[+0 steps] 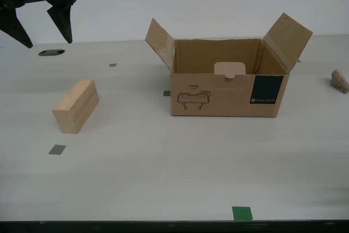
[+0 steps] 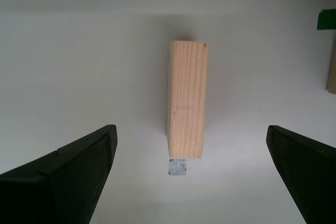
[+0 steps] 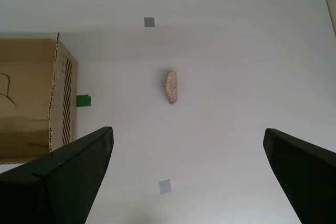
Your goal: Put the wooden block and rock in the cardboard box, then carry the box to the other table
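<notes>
The wooden block (image 1: 76, 106) lies on the table (image 1: 163, 178) at about 9 o'clock from the cardboard box (image 1: 226, 83), well apart from it. The box stands with its flaps open. The rock (image 1: 340, 81) sits at 3 o'clock from the box, near the exterior view's right edge. My second gripper (image 2: 191, 174) hangs above the block, jaws spread wide and holding nothing. My first gripper (image 3: 188, 174) hangs over the rock, equally wide and empty. 1 grey mark (image 1: 57, 149) lies near the block.
</notes>
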Motion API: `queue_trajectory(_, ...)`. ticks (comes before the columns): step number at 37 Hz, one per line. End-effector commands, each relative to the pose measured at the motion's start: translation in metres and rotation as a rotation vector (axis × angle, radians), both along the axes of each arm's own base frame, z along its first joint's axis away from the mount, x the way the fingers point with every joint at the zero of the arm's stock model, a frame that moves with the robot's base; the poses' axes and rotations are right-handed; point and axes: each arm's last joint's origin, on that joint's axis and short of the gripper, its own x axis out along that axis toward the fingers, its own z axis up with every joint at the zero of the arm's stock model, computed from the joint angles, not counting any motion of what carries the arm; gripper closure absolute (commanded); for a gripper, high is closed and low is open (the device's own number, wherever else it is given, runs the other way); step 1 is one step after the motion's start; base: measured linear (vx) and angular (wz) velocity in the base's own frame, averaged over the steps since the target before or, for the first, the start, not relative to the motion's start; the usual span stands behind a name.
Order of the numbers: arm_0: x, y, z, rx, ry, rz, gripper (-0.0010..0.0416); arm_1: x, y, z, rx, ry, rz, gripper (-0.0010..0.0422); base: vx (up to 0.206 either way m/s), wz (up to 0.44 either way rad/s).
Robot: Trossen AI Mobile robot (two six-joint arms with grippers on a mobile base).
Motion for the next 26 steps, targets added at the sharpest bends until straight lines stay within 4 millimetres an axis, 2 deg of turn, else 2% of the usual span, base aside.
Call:
queue_trajectory(1, 0.0, 0.0, 0.0, 0.001, 0.002, -0.003, 0.0007, 0.007, -0.006, -0.009, 0.005, 0.004, -0.026, 0.0023, 0.0, 0.0)
queue_trajectory(9, 0.0, 0.0, 0.0, 0.003, 0.004, -0.004, 0.0007, 0.018, -0.021, -0.038, 0.026, 0.076, -0.08, 0.0023, 0.0, 0.0)
queue_trajectory(15, -0.001, 0.0, 0.0, 0.007, 0.005, -0.01, 0.0006, 0.024, -0.026, -0.051, 0.029, 0.087, -0.095, 0.0023, 0.0, 0.0)
queue_trajectory(21, 0.003, -0.001, -0.003, 0.018, 0.028, -0.021, 0.0007, 0.025, -0.027, -0.051, 0.027, 0.071, -0.102, 0.0023, 0.0, 0.0)
queue_trajectory(26, 0.014, -0.003, -0.014, 0.036, 0.116, -0.024, 0.0007, 0.025, -0.027, -0.051, 0.027, 0.075, -0.103, 0.0023, 0.0, 0.0)
